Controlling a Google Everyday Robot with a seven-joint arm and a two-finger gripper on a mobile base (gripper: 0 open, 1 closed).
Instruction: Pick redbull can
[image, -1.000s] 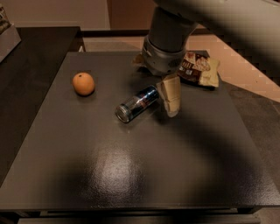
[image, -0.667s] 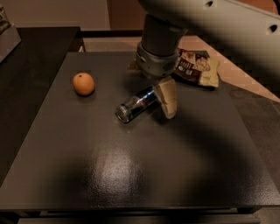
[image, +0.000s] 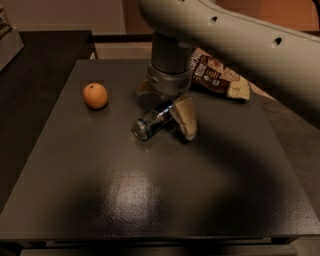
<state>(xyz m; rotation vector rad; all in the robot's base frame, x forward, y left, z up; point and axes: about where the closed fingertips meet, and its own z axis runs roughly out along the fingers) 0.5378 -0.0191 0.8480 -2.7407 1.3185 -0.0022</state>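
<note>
The redbull can (image: 152, 121) lies on its side on the dark table (image: 150, 200), its silver end toward the front left. My gripper (image: 165, 106) is down over the can's far end. One pale finger (image: 185, 117) stands just right of the can, and a bit of the other shows behind it on the left. The jaws are open and straddle the can. The can's far end is hidden under the wrist.
An orange (image: 95, 95) sits to the left of the can. A dark brown snack bag (image: 217, 77) lies behind the gripper at the back right. My arm (image: 240, 40) spans the upper right. A darker counter (image: 35, 70) adjoins the table on the left.
The gripper has shifted left and slightly lower, so its fingers now sit on either side of the can's far end. The can and the orange have not moved.
</note>
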